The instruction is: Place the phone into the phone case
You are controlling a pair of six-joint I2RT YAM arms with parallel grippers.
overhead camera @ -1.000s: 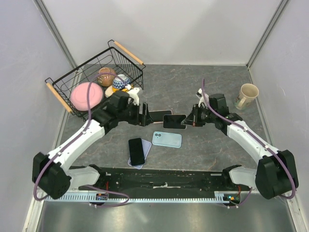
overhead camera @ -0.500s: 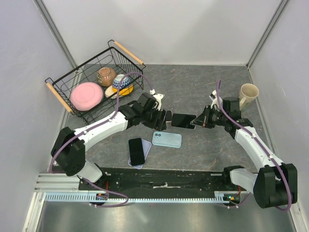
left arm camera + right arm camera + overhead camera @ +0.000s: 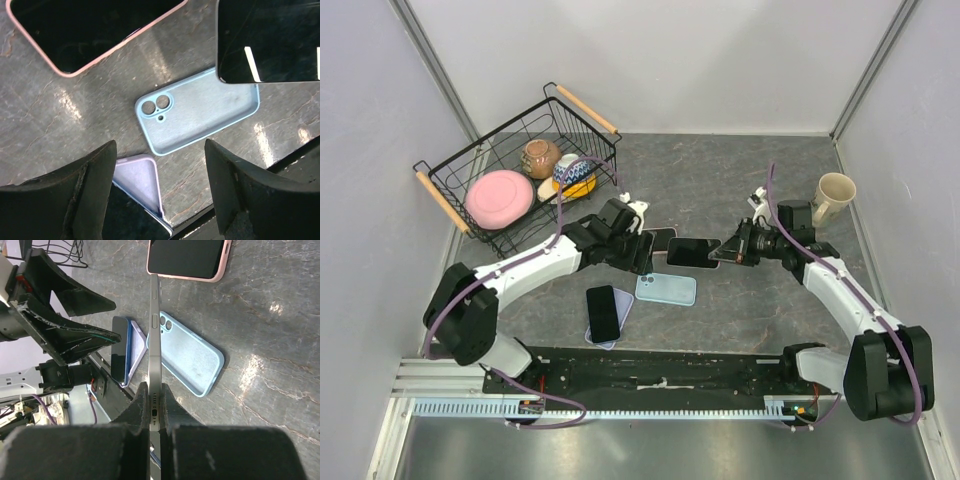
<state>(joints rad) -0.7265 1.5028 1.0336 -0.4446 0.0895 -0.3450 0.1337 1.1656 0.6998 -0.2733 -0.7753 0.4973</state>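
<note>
phone (image 3: pixel 692 252) shifted left | black screen, silver edge (case (image 3: pixel 666 288) light blue)

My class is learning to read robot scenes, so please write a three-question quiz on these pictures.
1. True or false: the light blue silicone phone case lies empty on the grey stone-patterned table.
2. Which grips the uncased black-screened smartphone? A. left end effector B. right end effector C. neither
3. Fill in: the cream ceramic mug stands on the robot's ___ side.
Key: 1 true; 2 B; 3 right.
</note>
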